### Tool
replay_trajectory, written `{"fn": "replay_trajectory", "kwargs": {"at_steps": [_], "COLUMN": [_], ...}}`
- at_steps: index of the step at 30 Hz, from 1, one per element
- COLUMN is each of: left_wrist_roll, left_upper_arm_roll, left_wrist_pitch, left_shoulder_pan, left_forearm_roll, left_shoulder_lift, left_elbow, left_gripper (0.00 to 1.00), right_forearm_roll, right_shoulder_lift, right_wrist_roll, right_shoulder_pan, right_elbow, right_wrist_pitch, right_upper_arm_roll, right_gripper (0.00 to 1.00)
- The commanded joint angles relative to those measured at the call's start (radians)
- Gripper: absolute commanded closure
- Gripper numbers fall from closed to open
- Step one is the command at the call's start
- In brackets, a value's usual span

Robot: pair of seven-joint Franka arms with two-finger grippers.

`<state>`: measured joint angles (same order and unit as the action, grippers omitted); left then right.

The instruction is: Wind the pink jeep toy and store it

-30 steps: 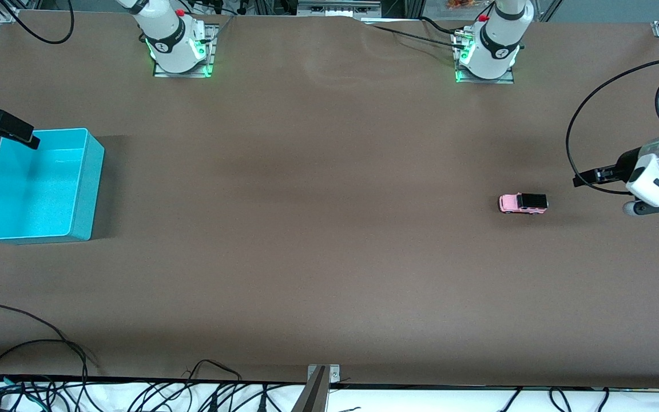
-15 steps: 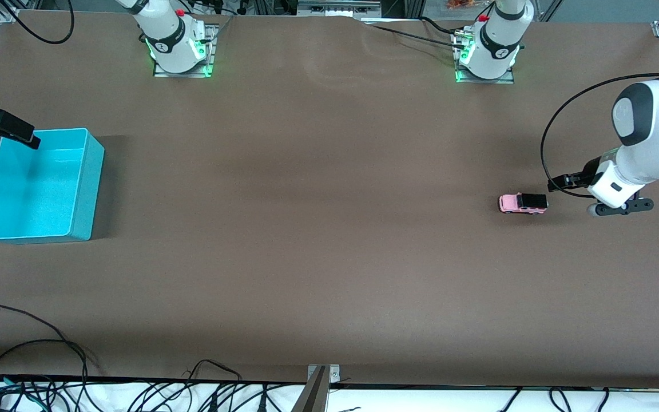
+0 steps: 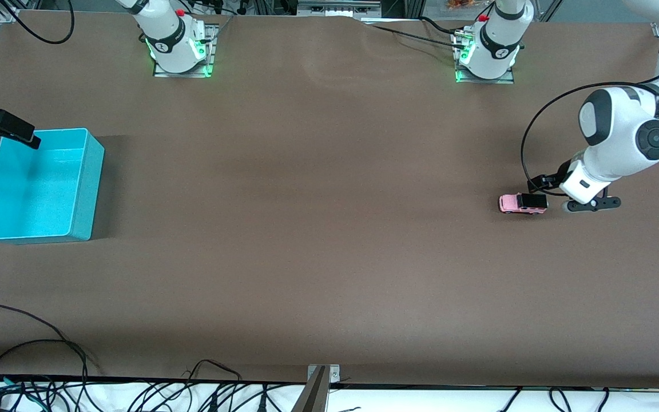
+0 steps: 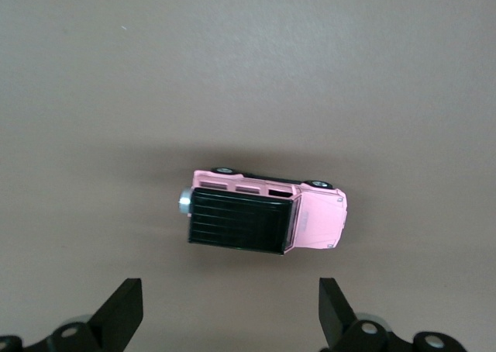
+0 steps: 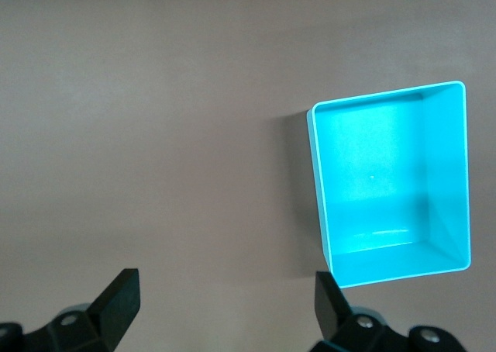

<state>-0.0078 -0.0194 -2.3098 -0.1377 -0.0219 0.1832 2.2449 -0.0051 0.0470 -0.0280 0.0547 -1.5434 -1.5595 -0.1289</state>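
A: Jeep first. Where does the pink jeep toy (image 3: 523, 203) sit?

B: On the brown table (image 3: 318, 229), on its wheels, toward the left arm's end. Its black roof faces up, and the pink bonnet points toward the right arm's end of the table.

A: And the left gripper (image 3: 537, 184)?

B: It hangs in the air just beside the jeep's roofed end, partly over it in the front view. The left wrist view looks straight down on the toy (image 4: 263, 219), which lies ahead of the two dark fingertips (image 4: 124, 312) and clear of both. The jaws are spread wide and hold nothing.

A: The turquoise bin (image 3: 86, 189)?

B: Well apart from the jeep, at the right arm's end of the table, with nothing inside it.

A: And the right gripper (image 3: 9, 130)?

B: It waits over the edge of the bin that lies toward the robots' bases. In the right wrist view the bin (image 5: 325, 220) shows past its fingertips (image 5: 120, 298). Those jaws are also released, nothing between them
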Motion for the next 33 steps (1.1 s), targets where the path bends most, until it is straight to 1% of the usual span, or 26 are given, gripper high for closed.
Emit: {"fn": "replay_trajectory", "kwargs": {"at_steps": [1,7,15,18,20,25,29,33], "left_wrist_roll": [0.092,0.273,0.531,0.702,0.774,0.873,1.009,1.140], "left_upper_arm_roll": [0.001,0.003,0.003,0.003,0.003,0.003,0.003,0.003], "left_wrist_pitch": [-0.054,-0.115,-0.141,-0.143,-0.143,-0.146,-0.151,-0.213], "left_shoulder_pan": [0.013,0.003,-0.006,-0.008,-0.006,-0.006,-0.005,-0.005], "left_forearm_roll": [-0.006,-0.001,-0.015,-0.015,-0.015,-0.016,-0.016,-0.016], "left_shoulder_lift": [0.012,0.033,0.048,0.052,0.052,0.059,0.075,0.096], "left_elbow": [0.015,0.035,0.038,0.039,0.041,0.045,0.062,0.064], "left_gripper": [0.00,0.00,0.00,0.00,0.00,0.00,0.00,0.00], "right_forearm_roll": [0.016,0.014,0.016,0.016,0.016,0.016,0.016,0.016], "right_shoulder_lift": [-0.004,-0.004,-0.004,-0.004,-0.004,-0.004,-0.004,-0.004], "right_wrist_roll": [0.008,0.008,0.010,0.010,0.010,0.010,0.010,0.010], "right_shoulder_pan": [-0.002,-0.002,-0.002,-0.002,-0.002,-0.002,-0.002,-0.002], "right_elbow": [0.014,0.014,0.016,0.016,0.016,0.016,0.014,0.016], "right_wrist_pitch": [0.019,0.019,0.019,0.019,0.019,0.019,0.019,0.019], "right_upper_arm_roll": [0.002,0.002,-0.005,-0.005,-0.005,-0.005,-0.005,-0.005], "right_gripper": [0.00,0.00,0.00,0.00,0.00,0.00,0.00,0.00]}}
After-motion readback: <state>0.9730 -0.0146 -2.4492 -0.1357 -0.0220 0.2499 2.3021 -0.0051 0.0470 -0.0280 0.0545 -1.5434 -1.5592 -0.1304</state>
